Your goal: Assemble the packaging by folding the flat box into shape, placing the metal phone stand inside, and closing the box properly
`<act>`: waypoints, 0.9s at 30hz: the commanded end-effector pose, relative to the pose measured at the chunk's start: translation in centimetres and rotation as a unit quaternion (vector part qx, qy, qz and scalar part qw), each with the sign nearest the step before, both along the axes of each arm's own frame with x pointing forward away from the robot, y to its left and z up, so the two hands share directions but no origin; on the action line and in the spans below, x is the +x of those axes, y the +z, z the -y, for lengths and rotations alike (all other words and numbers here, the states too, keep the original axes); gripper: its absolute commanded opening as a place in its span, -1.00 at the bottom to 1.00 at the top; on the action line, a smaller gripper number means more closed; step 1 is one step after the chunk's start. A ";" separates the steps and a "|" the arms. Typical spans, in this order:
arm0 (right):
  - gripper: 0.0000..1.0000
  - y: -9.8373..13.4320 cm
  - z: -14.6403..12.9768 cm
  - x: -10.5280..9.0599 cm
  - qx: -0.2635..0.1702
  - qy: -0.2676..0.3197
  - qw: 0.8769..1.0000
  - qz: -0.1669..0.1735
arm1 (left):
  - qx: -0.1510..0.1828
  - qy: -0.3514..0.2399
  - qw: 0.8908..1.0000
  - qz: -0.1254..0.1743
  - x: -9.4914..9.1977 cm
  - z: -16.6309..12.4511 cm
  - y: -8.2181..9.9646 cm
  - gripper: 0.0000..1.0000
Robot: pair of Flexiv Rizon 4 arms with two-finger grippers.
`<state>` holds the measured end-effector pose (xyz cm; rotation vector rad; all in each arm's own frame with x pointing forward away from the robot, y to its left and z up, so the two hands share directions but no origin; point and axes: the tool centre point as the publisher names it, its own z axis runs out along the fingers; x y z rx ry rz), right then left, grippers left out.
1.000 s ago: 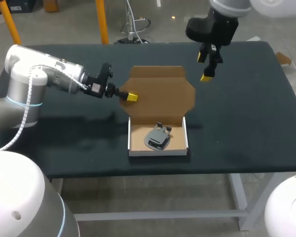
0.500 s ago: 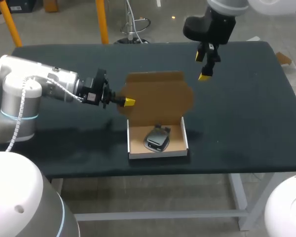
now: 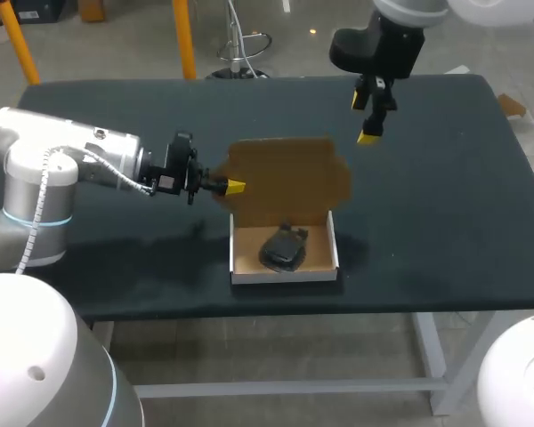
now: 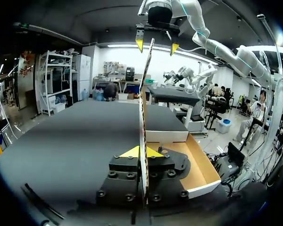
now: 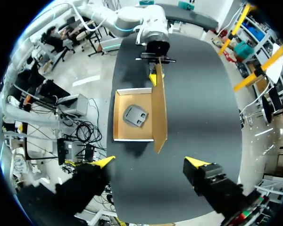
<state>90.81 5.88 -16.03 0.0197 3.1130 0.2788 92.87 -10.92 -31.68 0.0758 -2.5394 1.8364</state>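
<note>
While the dark surface and the box near its front edge kept their places, the lid had swung up over the last second. It had leaned back toward the far side before, and now it stood close to upright along the box's rear wall. From the left wrist it showed only as a thin cardboard edge rising straight ahead.

The left arm had drawn back toward its own side as the lid rose. The left hand stayed clamped on the lid's left edge, one yellow tip pressed to each face of the cardboard.

The right hand had shifted only slightly to the left, and then held there. It hung above the far side of the surface, behind the lid's right end and well apart from it. Its fingers were spread wide, with nothing between them.

The stand, dark grey, lay on the box's floor near the middle, as before, though it looked darker under the raised lid. The box's top was open. The upright lid stood between the box's inside and the far half of the surface.
</note>
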 end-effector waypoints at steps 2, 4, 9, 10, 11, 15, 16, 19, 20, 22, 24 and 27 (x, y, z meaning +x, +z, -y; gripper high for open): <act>1.00 0.2 -0.1 0.0 -0.002 0.001 1.000 -0.002 | -0.004 -0.002 1.000 0.017 -0.5 -0.1 -0.4 -1.00; 1.00 0.2 -0.1 0.0 -0.002 0.002 1.000 -0.002 | -0.004 -0.003 1.000 0.025 -0.6 -0.1 -0.4 -1.00; 1.00 0.2 -0.2 0.1 -0.002 0.003 1.000 -0.003 | -0.001 -0.007 0.999 0.040 -0.8 0.1 -0.4 -1.00; 1.00 0.2 -0.2 0.1 -0.002 0.003 1.000 -0.002 | 0.001 -0.009 0.999 0.043 -0.8 0.2 -0.3 -1.00; 1.00 0.2 -0.2 0.1 -0.002 0.003 1.000 -0.003 | 0.004 -0.009 0.999 0.045 -0.8 0.3 -0.3 -1.00; 1.00 0.3 -0.4 0.2 -0.002 0.004 1.000 -0.003 | 0.010 -0.010 0.999 0.047 -0.8 0.5 -0.2 -1.00; 1.00 0.3 -0.4 0.2 -0.002 0.005 1.000 -0.003 | 0.012 -0.012 0.999 0.048 -0.8 0.5 -0.1 -1.00; 1.00 0.3 -0.7 0.3 -0.003 0.006 1.000 -0.002 | 0.014 -0.012 0.999 0.048 -0.8 0.5 -0.1 -1.00; 1.00 0.3 -0.9 0.4 -0.003 0.007 1.000 -0.002 | 0.014 -0.012 0.999 0.048 -0.8 0.5 -0.1 -1.00; 1.00 0.4 -1.2 0.7 -0.003 0.005 1.000 -0.001 | 0.014 -0.012 0.999 0.048 -0.8 0.5 -0.1 -1.00; 1.00 0.5 -1.6 1.0 -0.002 -0.002 1.000 -0.002 | 0.014 -0.012 0.999 0.048 -0.8 0.5 -0.1 -1.00; 1.00 0.5 -2.3 1.5 -0.002 -0.008 1.000 0.001 | 0.014 -0.012 0.999 0.048 -0.8 0.5 -0.1 -1.00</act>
